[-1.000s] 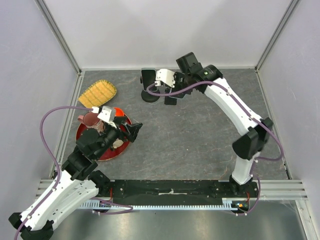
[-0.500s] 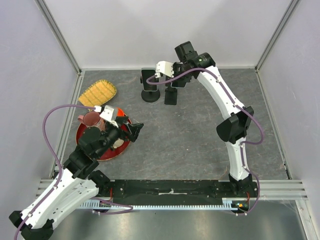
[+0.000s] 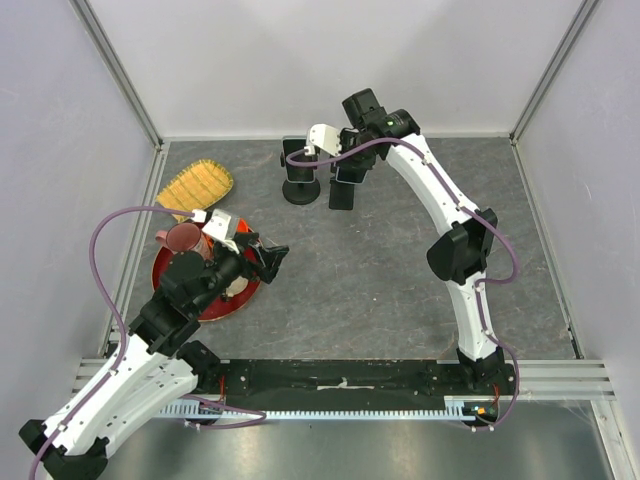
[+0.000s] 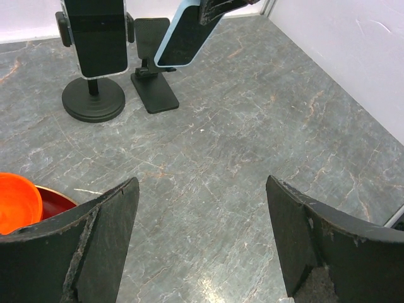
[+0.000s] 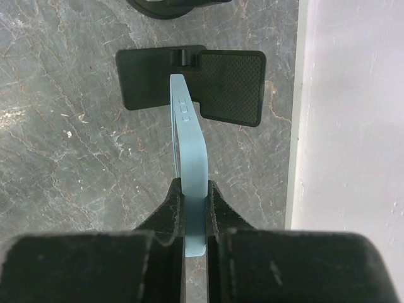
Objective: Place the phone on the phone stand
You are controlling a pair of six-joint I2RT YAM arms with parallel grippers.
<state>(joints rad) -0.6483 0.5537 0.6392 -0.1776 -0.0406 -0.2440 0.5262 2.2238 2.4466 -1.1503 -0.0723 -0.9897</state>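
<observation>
- Now mid-placement: your right tool [image 5: 192,189] is clamped on one end of the blue-cased phone [image 5: 189,139], holding it edge-on and tilted just above the folding phone stand [image 5: 230,85] at the far side of the worktop [image 5: 63,158].
- The phone appears not yet seated; whether it touches the stand you cannot tell.
- Your left tool [image 4: 201,189] hangs wide open and empty, well apart.
- Next, you likely need to lower the phone and lean its back against the rest before letting go.
- Mind the second phone [image 4: 95,35] on the round-based stand [image 4: 93,101] just beside.
</observation>
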